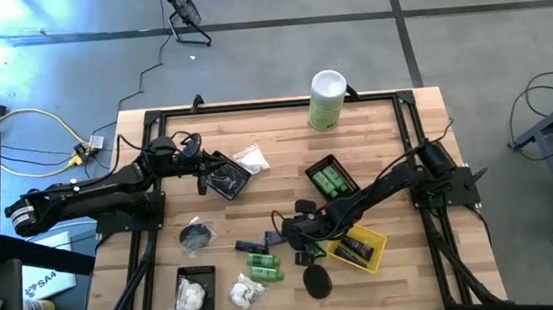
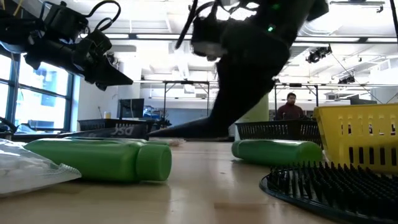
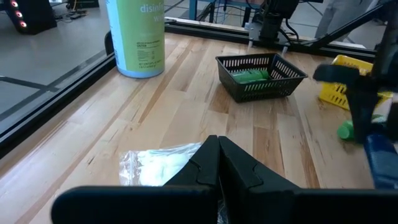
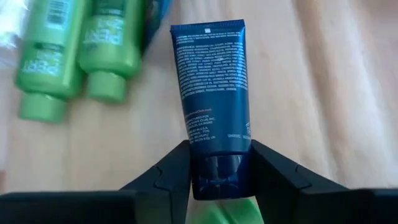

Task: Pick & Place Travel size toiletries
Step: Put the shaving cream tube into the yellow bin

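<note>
Down near the 6 o'clock edge of the tabletop (image 1: 374,126), the right end effector (image 4: 217,163) clamps the cap end of a dark navy tube (image 4: 211,99), with two green bottles (image 4: 65,50) lying just beside it at its 9 o'clock. The right wrist view shows this grip best; from above the tube sticks out to the left of the gripper. The yellow basket (image 1: 360,249) sits close at 3 o'clock, leaving little room there. At 10 o'clock the left end effector (image 3: 217,163) hangs with its fingers closed over a clear packet (image 3: 155,167); bare wood lies between it and the black basket (image 3: 261,78).
</note>
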Controlling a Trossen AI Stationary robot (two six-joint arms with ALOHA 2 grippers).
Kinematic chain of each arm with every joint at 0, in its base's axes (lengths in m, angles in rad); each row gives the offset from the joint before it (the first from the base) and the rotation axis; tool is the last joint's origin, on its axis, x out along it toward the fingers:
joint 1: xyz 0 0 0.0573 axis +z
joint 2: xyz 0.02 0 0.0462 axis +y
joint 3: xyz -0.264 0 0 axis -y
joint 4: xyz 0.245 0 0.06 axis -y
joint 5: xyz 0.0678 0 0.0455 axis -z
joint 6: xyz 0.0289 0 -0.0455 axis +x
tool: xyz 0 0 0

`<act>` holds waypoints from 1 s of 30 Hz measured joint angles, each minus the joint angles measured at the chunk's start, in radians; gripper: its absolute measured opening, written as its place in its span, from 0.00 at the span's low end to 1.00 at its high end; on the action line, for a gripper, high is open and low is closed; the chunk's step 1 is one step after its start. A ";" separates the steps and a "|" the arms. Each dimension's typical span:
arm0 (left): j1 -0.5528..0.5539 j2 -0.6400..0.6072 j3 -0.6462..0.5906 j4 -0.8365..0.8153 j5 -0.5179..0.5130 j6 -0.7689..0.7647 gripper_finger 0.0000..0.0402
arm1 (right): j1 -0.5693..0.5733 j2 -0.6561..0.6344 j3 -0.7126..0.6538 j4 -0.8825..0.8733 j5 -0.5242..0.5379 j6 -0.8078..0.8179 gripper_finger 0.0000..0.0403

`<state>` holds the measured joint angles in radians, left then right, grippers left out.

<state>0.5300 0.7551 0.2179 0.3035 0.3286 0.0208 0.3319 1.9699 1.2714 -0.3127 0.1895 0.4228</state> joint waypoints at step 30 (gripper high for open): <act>0.000 0.000 0.000 -0.019 0.000 0.000 0.00 | 0.125 -0.402 0.001 -0.334 0.087 0.413 0.33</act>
<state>0.5300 0.7547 0.2177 0.2847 0.3286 0.0204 0.4572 1.5684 1.2724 -0.6463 0.2768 0.8355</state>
